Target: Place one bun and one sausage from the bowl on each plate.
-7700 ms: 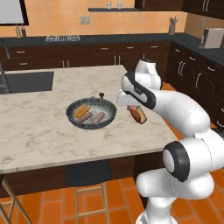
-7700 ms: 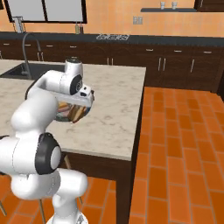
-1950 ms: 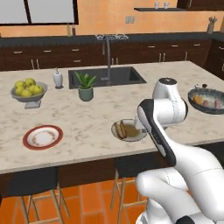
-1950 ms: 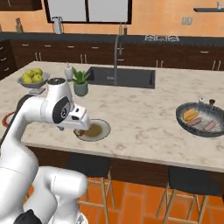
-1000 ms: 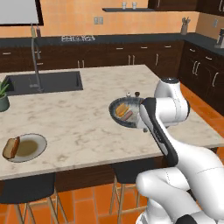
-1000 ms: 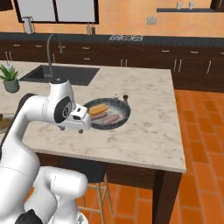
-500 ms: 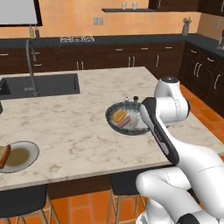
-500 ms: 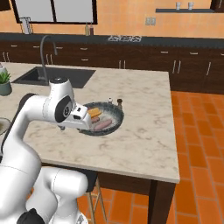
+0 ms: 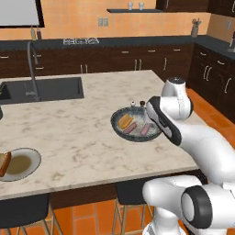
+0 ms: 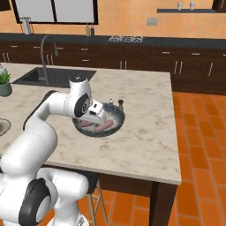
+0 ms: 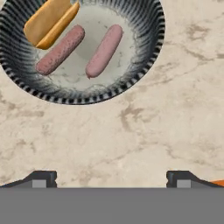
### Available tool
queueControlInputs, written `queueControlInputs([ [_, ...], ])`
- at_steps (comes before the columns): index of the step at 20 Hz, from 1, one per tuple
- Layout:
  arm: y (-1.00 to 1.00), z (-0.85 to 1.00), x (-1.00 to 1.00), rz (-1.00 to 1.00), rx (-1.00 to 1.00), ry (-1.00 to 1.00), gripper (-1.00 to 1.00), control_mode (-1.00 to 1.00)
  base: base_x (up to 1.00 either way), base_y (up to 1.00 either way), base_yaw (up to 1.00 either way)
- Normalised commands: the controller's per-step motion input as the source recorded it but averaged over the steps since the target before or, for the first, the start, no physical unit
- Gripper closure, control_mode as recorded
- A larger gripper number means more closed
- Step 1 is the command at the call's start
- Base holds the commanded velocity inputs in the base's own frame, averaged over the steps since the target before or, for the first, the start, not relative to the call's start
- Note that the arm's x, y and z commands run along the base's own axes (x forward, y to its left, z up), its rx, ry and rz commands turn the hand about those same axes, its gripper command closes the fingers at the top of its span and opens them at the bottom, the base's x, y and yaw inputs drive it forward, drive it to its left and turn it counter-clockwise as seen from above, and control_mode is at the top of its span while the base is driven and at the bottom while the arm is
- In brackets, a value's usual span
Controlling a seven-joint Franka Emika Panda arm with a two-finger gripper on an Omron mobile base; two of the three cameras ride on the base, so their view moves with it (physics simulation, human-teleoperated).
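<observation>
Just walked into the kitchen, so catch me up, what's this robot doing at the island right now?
The white arm is poised over the dark bowl on the marble island, its tool open and holding nothing. The bowl contains one bun and two sausages. At the island's left edge, a grey-beige plate already carries a bun. The arm looks set to pick something from the bowl next, and it has already carried a bun out of it.

2 small shakers (image 9: 137,103) stand on the marble counter (image 9: 73,133) just behind a bowl.
</observation>
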Motion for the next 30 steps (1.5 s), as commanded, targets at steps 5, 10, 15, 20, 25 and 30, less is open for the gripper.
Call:
queueControlInputs([
  [5,0.02,-0.38,0.9,-0.1,0.0,0.08,-1.0,-1.0,0.0,0.0,0.0],
  [10,0.0,-0.33,0.74,-0.1,0.0,0.09,-1.0,-1.0,0.0,0.0,0.0],
  [15,-0.02,-0.19,0.46,-0.05,0.0,0.08,-1.0,-1.0,0.0,0.0,0.0],
  [20,0.0,-0.58,0.55,-0.02,0.0,0.0,-1.0,-1.0,0.0,0.0,0.0],
  [25,-0.09,-0.73,0.47,0.0,0.0,0.0,-1.0,-1.0,0.0,0.0,0.0],
  [30,-0.16,-0.41,0.48,0.0,0.0,0.0,-1.0,-1.0,0.0,0.0,0.0],
])
